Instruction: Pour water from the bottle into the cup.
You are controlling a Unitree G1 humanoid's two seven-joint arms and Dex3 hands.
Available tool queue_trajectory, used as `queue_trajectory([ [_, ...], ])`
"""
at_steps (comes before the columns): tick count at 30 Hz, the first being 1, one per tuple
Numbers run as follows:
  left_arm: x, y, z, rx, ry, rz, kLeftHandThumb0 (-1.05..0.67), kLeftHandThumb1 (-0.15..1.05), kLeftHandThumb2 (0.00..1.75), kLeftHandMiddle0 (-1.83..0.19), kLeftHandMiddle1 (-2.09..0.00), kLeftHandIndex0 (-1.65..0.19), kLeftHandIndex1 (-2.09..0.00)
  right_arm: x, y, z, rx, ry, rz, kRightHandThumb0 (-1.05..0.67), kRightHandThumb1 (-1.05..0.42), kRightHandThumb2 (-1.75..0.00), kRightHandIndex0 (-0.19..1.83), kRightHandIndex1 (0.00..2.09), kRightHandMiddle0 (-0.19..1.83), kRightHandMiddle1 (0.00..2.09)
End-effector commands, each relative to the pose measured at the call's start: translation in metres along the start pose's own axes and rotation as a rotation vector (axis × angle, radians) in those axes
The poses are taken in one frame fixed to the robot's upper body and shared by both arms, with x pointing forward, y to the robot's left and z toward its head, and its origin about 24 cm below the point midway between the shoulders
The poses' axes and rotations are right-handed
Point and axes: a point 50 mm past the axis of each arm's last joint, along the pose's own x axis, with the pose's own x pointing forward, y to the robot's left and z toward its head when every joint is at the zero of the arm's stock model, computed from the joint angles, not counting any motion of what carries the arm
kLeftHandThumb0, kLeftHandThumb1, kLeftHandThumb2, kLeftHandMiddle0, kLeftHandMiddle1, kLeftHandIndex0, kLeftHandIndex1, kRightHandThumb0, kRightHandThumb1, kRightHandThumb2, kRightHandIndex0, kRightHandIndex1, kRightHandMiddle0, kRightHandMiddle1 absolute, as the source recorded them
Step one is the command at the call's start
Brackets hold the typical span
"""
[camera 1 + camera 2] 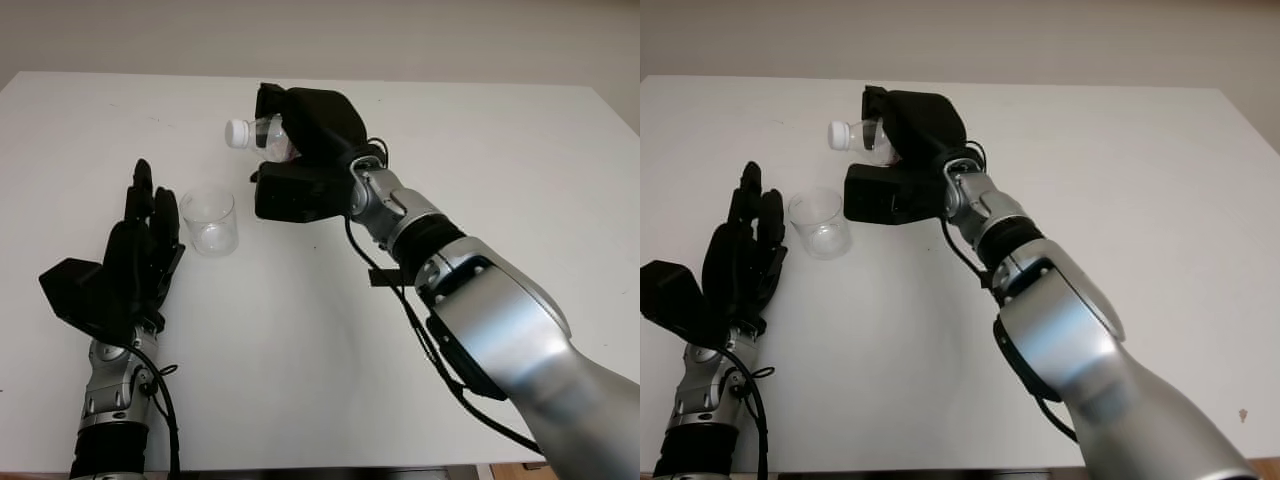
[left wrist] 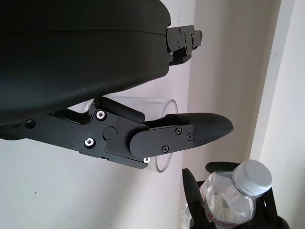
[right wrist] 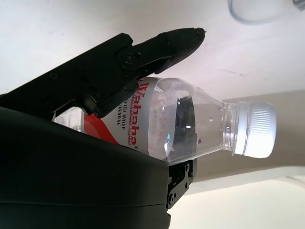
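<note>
The right hand [image 1: 300,150] is closed around the bottle [image 3: 181,121] and holds it in the air above the bench [image 1: 480,150], turned almost on its side. The fingers [image 3: 157,45] wrap the middle of the body, over the red label, and the neck with the white cap [image 1: 236,132] sticks out past the fingertips, toward the cup [image 1: 211,221]. The cap is on the bottle, so no water can leave it as it is now. The cup stands upright on the bench, lower than this hand and a little past the cap, not touching the bottle.

The bottle is thin clear plastic. I judge it is light and soft, so a strong squeeze will bend the wall and can push water out quickly when the mouth is open. The label part is the best place to hold, because the body is straight there and less slippery than the bare plastic at the shoulder. How much water is inside I cannot tell.

The left hand [image 1: 135,255] is open and holds nothing. It stands just beside the cup, on the side away from the bottle, with its fingers pointing forward and near the cup wall; I cannot tell if they touch it. The cup is also clear thin plastic, probably very light, so it can tip or slide easily if something knocks it during the pour.
</note>
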Motion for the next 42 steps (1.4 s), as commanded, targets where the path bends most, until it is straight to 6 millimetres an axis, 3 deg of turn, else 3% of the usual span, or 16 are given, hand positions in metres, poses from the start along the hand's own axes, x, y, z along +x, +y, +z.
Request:
queue_trajectory([
  [1,-0.002,-0.001,-0.001,0.001,-0.002,0.003,-0.67,1.05,0.53,0.13,-0.05,0.13,-0.05,0.006,-0.008,0.010,-0.043,-0.042,-0.028,-0.46,-1.05,-0.22,1.09,2.09,0.78,2.09],
  [8,-0.003,-0.003,-0.003,-0.017,-0.007,0.005,-0.67,1.05,0.53,0.15,-0.05,0.14,-0.05,0.006,-0.002,0.021,-0.166,-0.110,-0.010,-0.44,-1.05,-0.26,1.15,2.09,0.72,2.09],
  [12,-0.003,-0.003,-0.003,-0.010,-0.007,0.012,-0.67,1.05,0.53,0.14,-0.05,0.13,-0.05,0.004,0.000,0.023,-0.205,-0.148,-0.046,-0.43,-1.05,-0.23,1.10,2.09,0.54,2.09],
  [14,-0.003,-0.002,-0.004,-0.014,-0.007,0.012,-0.67,1.05,0.53,0.14,-0.05,0.14,-0.05,0.003,0.000,0.023,-0.259,-0.178,-0.058,-0.42,-1.05,-0.23,1.04,2.09,0.32,2.09],
  [17,-0.003,-0.003,-0.005,-0.021,-0.006,0.014,-0.67,1.05,0.54,0.14,-0.05,0.14,-0.05,0.002,0.001,0.022,-0.313,-0.206,-0.049,-0.41,-1.05,-0.27,0.85,2.09,0.27,2.06],
  [21,-0.002,-0.004,-0.006,-0.037,-0.002,0.016,-0.66,1.05,0.54,0.14,-0.05,0.15,-0.05,0.002,0.001,0.023,-0.351,-0.236,-0.040,-0.46,-1.05,-0.11,0.63,2.09,0.33,1.52],
  [25,-0.002,-0.005,-0.007,-0.046,0.001,0.019,-0.68,1.05,0.52,0.14,-0.05,0.15,-0.05,0.002,0.001,0.025,-0.355,-0.259,-0.057,-0.48,-1.01,-0.06,0.46,2.09,0.41,1.29],
  [29,-0.003,-0.005,-0.007,-0.047,-0.001,0.016,-0.67,1.05,0.53,0.15,-0.05,0.15,-0.05,0.002,0.001,0.026,-0.394,-0.274,-0.060,-0.43,-1.04,-0.11,0.53,2.09,0.31,1.66],
  [32,-0.003,-0.006,-0.007,-0.053,-0.001,0.017,-0.67,1.05,0.53,0.15,-0.05,0.15,-0.05,0.001,0.002,0.027,-0.410,-0.282,-0.059,-0.43,-1.03,-0.07,0.63,2.09,0.30,1.67],
  [33,-0.003,-0.006,-0.007,-0.056,0.001,0.019,-0.67,1.05,0.53,0.15,-0.05,0.15,-0.05,0.001,0.002,0.027,-0.413,-0.286,-0.064,-0.43,-1.00,-0.06,0.61,2.09,0.32,1.54],
  [37,-0.002,-0.006,-0.008,-0.054,0.004,0.019,-0.67,1.05,0.53,0.15,-0.05,0.15,-0.05,0.001,0.002,0.028,-0.420,-0.293,-0.074,-0.42,-0.96,-0.05,0.65,2.09,0.37,1.36],
  [40,-0.002,-0.006,-0.008,-0.054,0.007,0.016,-0.66,1.05,0.53,0.16,-0.05,0.16,-0.05,0.001,0.001,0.027,-0.467,-0.296,-0.087,-0.42,-0.98,-0.06,0.65,2.09,0.37,1.33],
  [42,-0.001,-0.006,-0.008,-0.051,0.009,0.019,-0.67,1.05,0.54,0.16,-0.05,0.16,-0.05,0.001,0.001,0.027,-0.490,-0.295,-0.095,-0.43,-0.98,-0.06,0.68,2.09,0.36,1.45],
])
